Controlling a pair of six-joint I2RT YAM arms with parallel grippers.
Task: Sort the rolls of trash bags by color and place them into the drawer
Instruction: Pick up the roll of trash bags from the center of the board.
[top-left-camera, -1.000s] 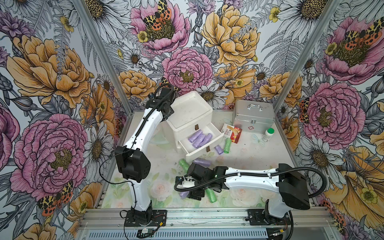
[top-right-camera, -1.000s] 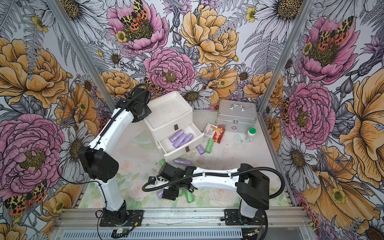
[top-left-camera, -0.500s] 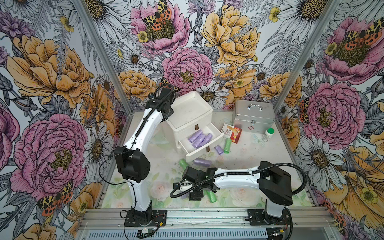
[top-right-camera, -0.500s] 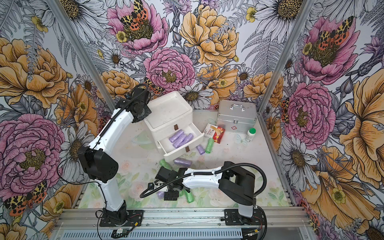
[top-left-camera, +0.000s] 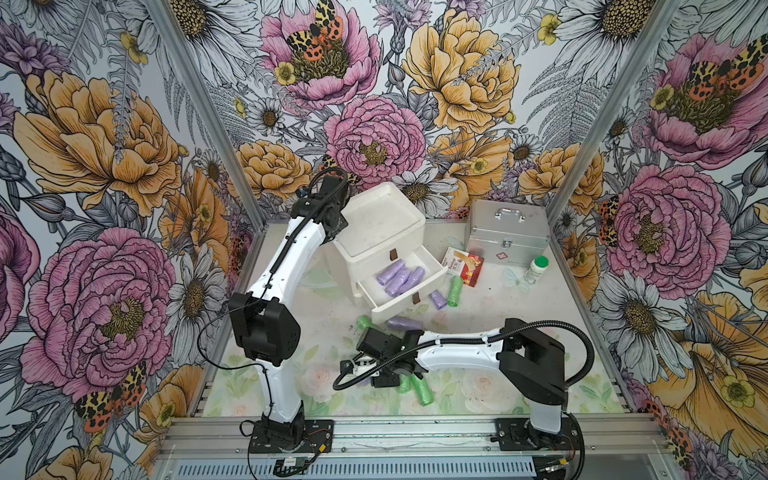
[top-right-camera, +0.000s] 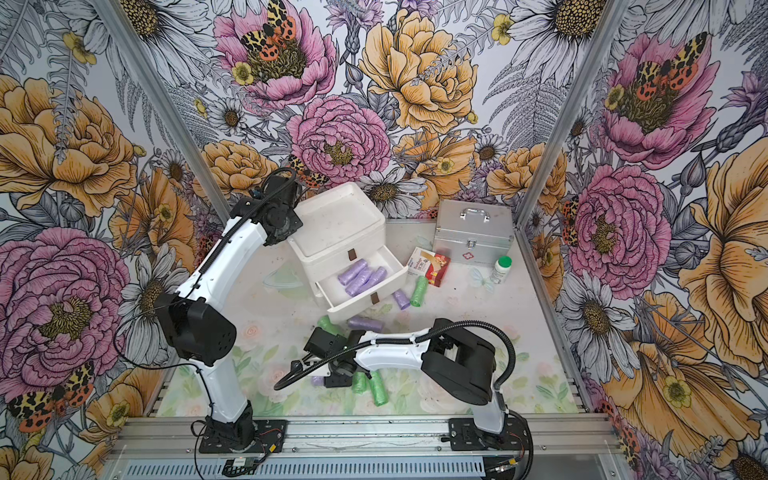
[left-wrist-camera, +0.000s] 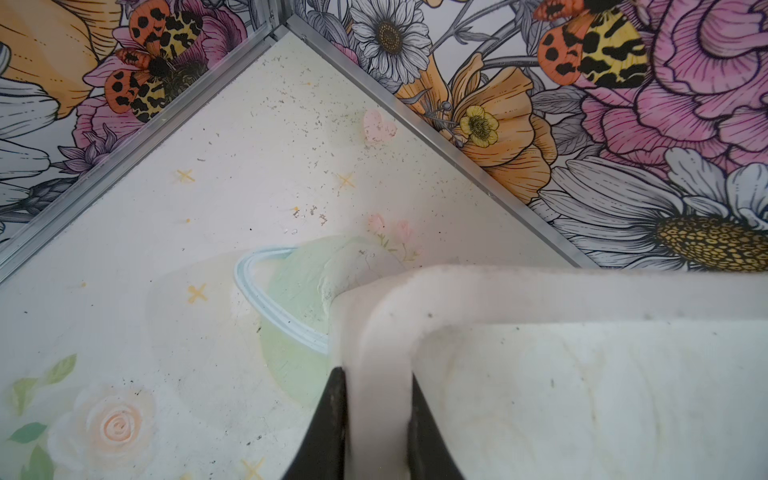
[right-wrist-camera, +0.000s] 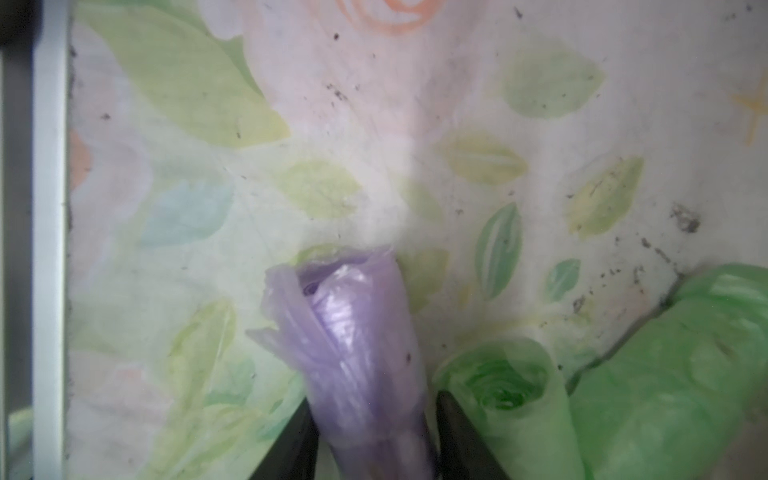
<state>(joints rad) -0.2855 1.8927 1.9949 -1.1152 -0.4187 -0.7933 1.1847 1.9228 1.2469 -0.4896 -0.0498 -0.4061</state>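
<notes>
**Left arm.** The left gripper (left-wrist-camera: 378, 419) is clamped on the raised rim of the white cabinet (top-left-camera: 376, 220), at a rear corner on the side opposite the drawer front. One black finger (left-wrist-camera: 332, 424) is set outside the rim and the other inside it.

**Drawer.** The lower drawer (top-left-camera: 397, 308) of the cabinet is pulled out toward the front. Several stored lilac rolls (top-left-camera: 400, 275) are laid side by side inside it.

**Right arm.** The right gripper (right-wrist-camera: 376, 403) is positioned low over the table (top-left-camera: 316, 316), well in front of the cabinet. Its jaws are closing around both sides of one lilac roll (right-wrist-camera: 353, 332), not yet gripped, which is seen end-on in the right wrist view. It cannot be told whether this roll is lifted off the table. Two paired green rolls (top-left-camera: 423, 390) are located just beside it, on the table.

**Loose items.** A loose lilac roll (top-left-camera: 403, 323) and a near green roll (top-left-camera: 365, 322) are found on the table just in front of the drawer front. A short lilac roll (top-left-camera: 437, 299) and a long green roll (top-left-camera: 455, 291) are found just beside the right end of the drawer.

**Other items.** A silver case (top-left-camera: 505, 237), a red-and-white box (top-left-camera: 463, 266) and a white bottle (top-left-camera: 536, 270) are placed to the right of the cabinet.
</notes>
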